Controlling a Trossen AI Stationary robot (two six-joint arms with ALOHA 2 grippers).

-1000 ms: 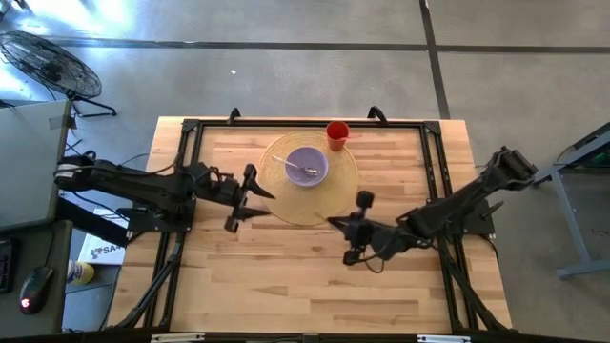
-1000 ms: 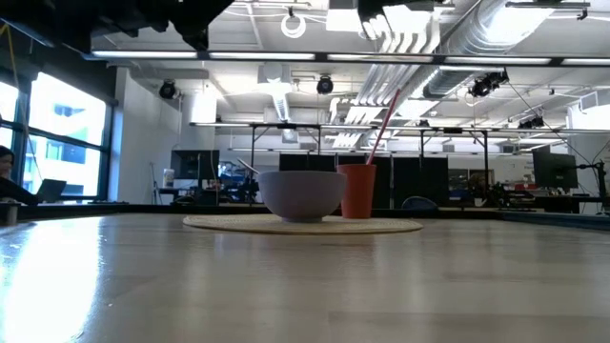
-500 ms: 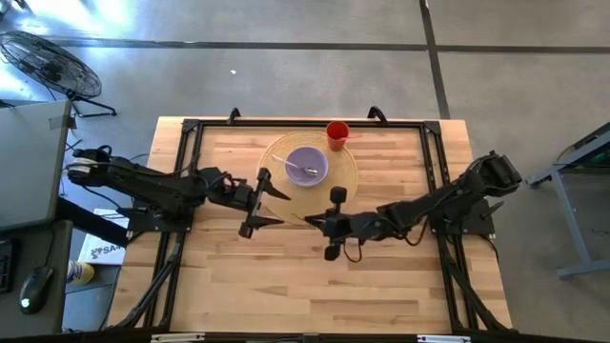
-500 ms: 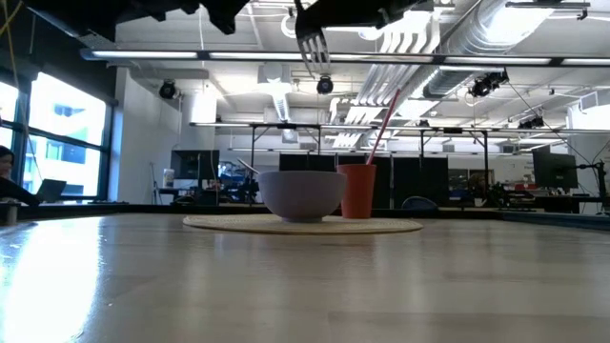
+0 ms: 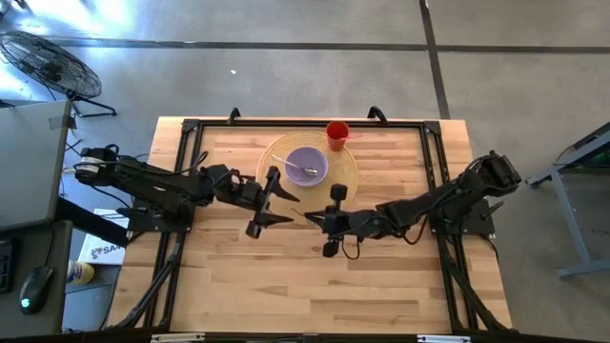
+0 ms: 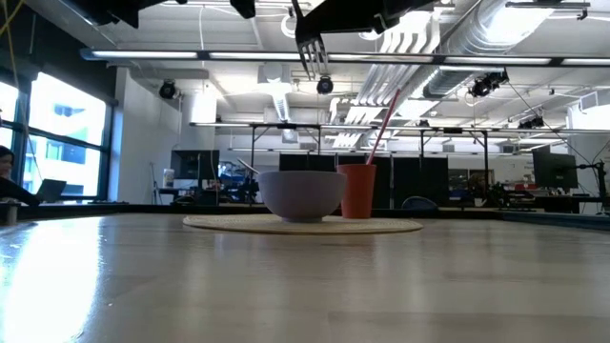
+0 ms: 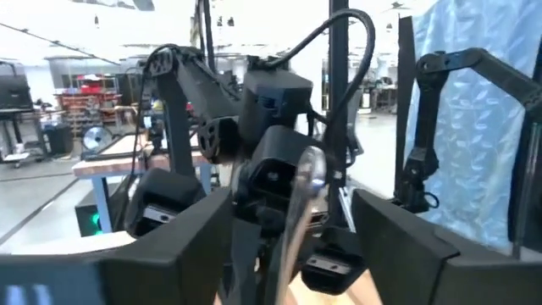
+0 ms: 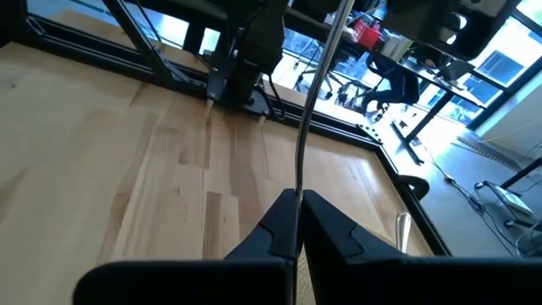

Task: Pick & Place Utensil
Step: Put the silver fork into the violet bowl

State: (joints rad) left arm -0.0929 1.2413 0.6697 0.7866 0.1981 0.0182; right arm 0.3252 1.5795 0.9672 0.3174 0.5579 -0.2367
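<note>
A metal fork (image 6: 307, 43) is up in the air over the table's middle, in my right gripper (image 5: 317, 220), which is shut on it. The fork's tines show in the low view and its handle (image 8: 315, 93) in the right wrist view. My left gripper (image 5: 284, 206) is open and faces the right gripper. In the left wrist view its fingers stand on either side of the fork (image 7: 301, 203) without touching it. A purple bowl (image 5: 307, 166) with another utensil inside sits on a round woven mat (image 5: 343, 181). My right gripper pinches the fork's thin handle (image 8: 297, 193) between its two fingers. The fingers come level from the table's right side, and the fork runs on beyond the fingertips toward the left gripper. The fork is lifted clear of the table, its tines (image 6: 309, 50) pointing down.
A red cup (image 5: 336, 133) with a straw stands at the mat's far edge. Black frame rails (image 5: 188, 162) run along the table's sides. Bare wood (image 5: 305, 286) lies toward the near edge.
My right gripper has moved toward the table's left, carrying the fork, then has nearly stopped. My left gripper has moved toward the table's right, closing in until its open fingers stand around the fork. The fork's tines have come into the low view.
</note>
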